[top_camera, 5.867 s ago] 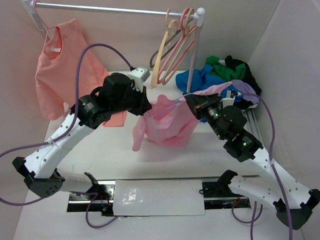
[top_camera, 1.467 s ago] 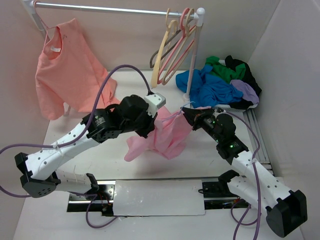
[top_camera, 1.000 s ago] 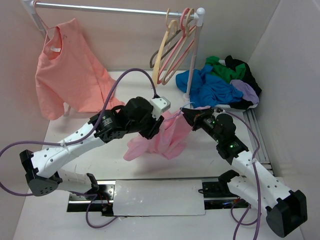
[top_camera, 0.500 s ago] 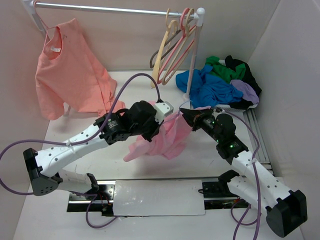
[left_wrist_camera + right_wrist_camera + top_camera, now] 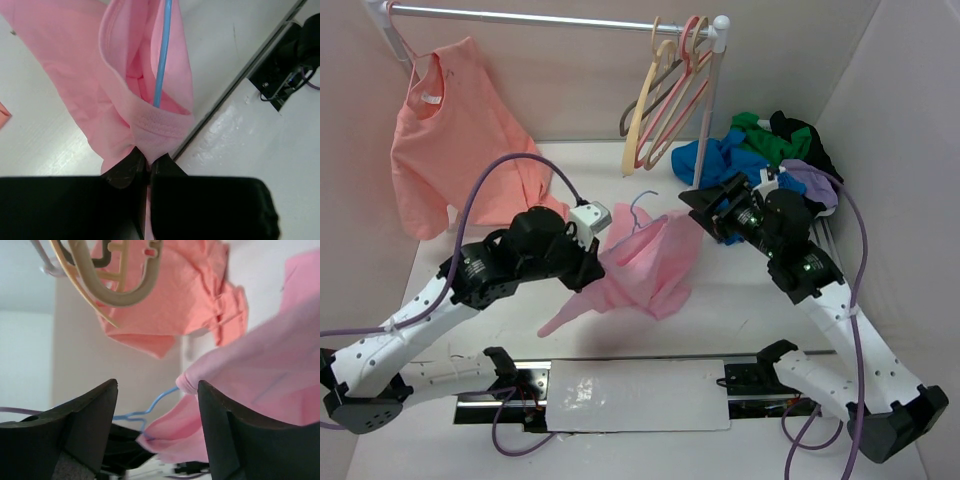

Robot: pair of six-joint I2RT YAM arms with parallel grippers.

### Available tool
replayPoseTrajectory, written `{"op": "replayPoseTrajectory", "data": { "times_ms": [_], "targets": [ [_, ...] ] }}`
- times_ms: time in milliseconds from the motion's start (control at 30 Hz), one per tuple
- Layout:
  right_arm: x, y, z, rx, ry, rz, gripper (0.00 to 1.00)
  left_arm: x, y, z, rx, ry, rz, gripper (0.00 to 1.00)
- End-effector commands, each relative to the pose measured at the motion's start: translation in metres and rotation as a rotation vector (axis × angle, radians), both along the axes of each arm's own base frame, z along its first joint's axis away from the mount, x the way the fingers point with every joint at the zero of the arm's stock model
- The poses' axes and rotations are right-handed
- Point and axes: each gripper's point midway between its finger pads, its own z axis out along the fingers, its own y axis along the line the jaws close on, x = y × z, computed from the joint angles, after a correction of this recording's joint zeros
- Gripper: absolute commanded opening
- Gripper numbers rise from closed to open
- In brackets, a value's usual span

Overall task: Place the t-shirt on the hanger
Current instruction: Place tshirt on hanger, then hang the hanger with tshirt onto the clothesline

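Your left hand (image 5: 145,167) is clenched on the edge of the t-shirt (image 5: 655,265), over the desk (image 5: 740,320). The hanger (image 5: 642,210) pokes its hook out at the shirt's 12 o'clock. Your right hand (image 5: 156,386), released, sits at 2 o'clock, nearer that hook.

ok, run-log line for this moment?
left gripper: shut on shirt | right gripper: open | hanger: wire inside shirt

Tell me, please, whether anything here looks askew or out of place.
The t-shirt sits askew on the hanger: it is bunched into a wad, the wire hook pokes out at the top, and one end trails down. The left gripper pinches its edge.
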Motion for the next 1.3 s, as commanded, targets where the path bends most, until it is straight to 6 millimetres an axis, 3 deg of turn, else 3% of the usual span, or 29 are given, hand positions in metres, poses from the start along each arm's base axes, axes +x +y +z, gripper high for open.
{"op": "replayPoseTrajectory", "data": {
  "times_ms": [0,33,100,167,300,400,500,600,633,700,733,933,1067,1100,1133,1167,1200,1233,1267],
  "targets": [
    [0.001,-0.012,-0.033,-0.386,-0.062,0.075,0.73,-0.024,0.004,0.010,-0.063,0.088,-0.034,0.00],
    [-0.004,-0.010,-0.046,-0.492,-0.088,0.147,0.73,-0.023,0.006,0.012,-0.068,0.100,-0.014,0.00],
    [0.005,-0.018,-0.061,-0.614,-0.042,0.124,0.73,-0.025,0.015,0.018,-0.078,0.096,0.010,0.00],
    [-0.002,-0.020,-0.074,-0.707,-0.029,0.139,0.76,-0.027,0.021,0.021,-0.081,0.101,0.042,0.00],
    [-0.002,-0.043,-0.056,-0.752,-0.071,-0.018,0.82,-0.035,0.038,0.026,-0.087,0.118,0.109,0.00],
    [-0.002,-0.058,-0.047,-0.777,-0.078,-0.078,0.86,-0.036,0.061,0.033,-0.086,0.108,0.214,0.00],
    [-0.001,-0.061,-0.046,-0.785,-0.063,-0.083,0.86,-0.038,0.079,0.035,-0.080,0.125,0.320,0.00],
    [0.000,-0.060,-0.055,-0.800,-0.047,-0.059,0.87,-0.034,0.103,0.048,-0.102,0.104,0.468,0.00],
    [0.000,-0.057,-0.057,-0.786,-0.045,-0.055,0.87,-0.028,0.117,0.064,-0.124,0.059,0.549,0.00],
    [0.001,-0.057,-0.060,-0.786,-0.044,-0.054,0.88,-0.023,0.130,0.071,-0.111,0.062,0.662,0.00],
    [0.000,-0.055,-0.060,-0.781,-0.045,-0.043,0.88,-0.023,0.150,0.083,-0.078,0.032,0.733,0.00],
    [-0.002,-0.056,-0.051,-0.772,-0.060,-0.050,0.90,0.010,0.169,0.126,-0.079,-0.082,0.882,0.00],
    [-0.005,-0.058,-0.048,-0.779,-0.065,-0.047,0.91,0.047,0.179,0.177,-0.070,-0.235,0.939,0.00],
    [-0.005,-0.058,-0.043,-0.773,-0.075,-0.051,0.91,0.069,0.186,0.185,-0.026,-0.281,0.972,0.00],
    [-0.005,-0.058,-0.039,-0.768,-0.082,-0.054,0.91,0.076,0.189,0.204,-0.053,-0.321,0.975,0.00],
    [-0.006,-0.057,-0.041,-0.769,-0.076,-0.042,0.91,0.086,0.186,0.209,-0.058,-0.325,0.950,0.00],
    [-0.007,-0.057,-0.041,-0.769,-0.076,-0.042,0.91,0.099,0.201,0.213,-0.021,-0.349,0.980,0.00],
    [-0.007,-0.055,-0.036,-0.760,-0.086,-0.036,0.91,0.120,0.199,0.213,-0.017,-0.347,0.979,0.00],
    [-0.007,-0.055,-0.036,-0.759,-0.086,-0.036,0.91,0.129,0.204,0.219,-0.029,-0.365,0.988,0.00]
  ]
}}
